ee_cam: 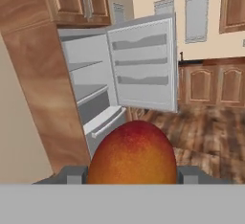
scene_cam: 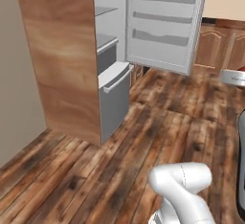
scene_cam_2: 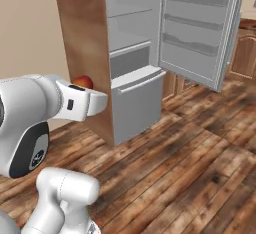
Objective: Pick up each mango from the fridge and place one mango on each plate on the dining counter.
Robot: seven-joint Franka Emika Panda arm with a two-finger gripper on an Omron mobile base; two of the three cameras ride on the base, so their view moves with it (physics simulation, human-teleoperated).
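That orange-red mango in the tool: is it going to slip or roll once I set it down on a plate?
The mango looks smooth and glossy, so it may slip if the tool loosens its hold. Its rounded oval shape suggests it could roll a little when released. It probably stays rigid: nothing shows it denting between the fingers.

My arm rises from the base, elbow bent, forearm reaching out level to the side. My gripper (ee_cam: 132, 173) points roughly level, jaws clamped on the orange-red mango (ee_cam: 132, 153); grey fingertips (ee_cam: 72, 174) show either side of it.
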